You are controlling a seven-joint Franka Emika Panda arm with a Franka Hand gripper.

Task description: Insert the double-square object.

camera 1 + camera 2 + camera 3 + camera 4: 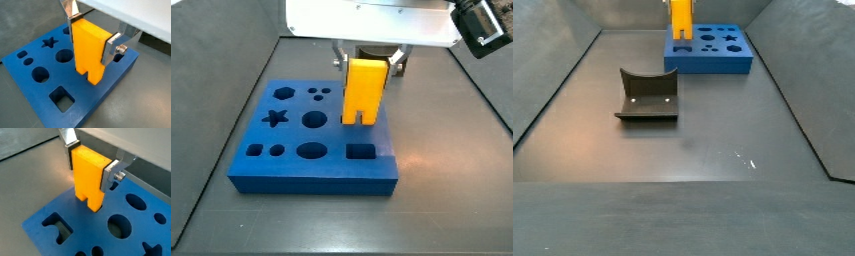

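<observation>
**Now: line up the prongs before you go down**

Pincer (pixel 91 36) is clamped on the double-square object (pixel 90 50), silver plates on its two narrow sides near the top, prongs pointing down. Both wrist views show the yellow block hanging upright over the blue board (pixel 100 107), prong tips above the top face, not yet in any hole. In a side view the pincer (pixel 369 58) sits over the board's far right part (pixel 305 172).

How to do it well, my read:
- The matching double-square slot is visible, just beside the block. Confirm it before descending.
- Keep the block vertical. Any tilt and one prong could catch the slot's edge.
- Square the prong faces to the board edges; yaw error is the probable jam cause.
- Descend slowly, stop if the board shifts on the surface (pixel 452 200).
- Don't release until the prongs are seated.

The fixture (pixel 647 97) stands well apart from the board (pixel 710 55), no clearance issue.
</observation>
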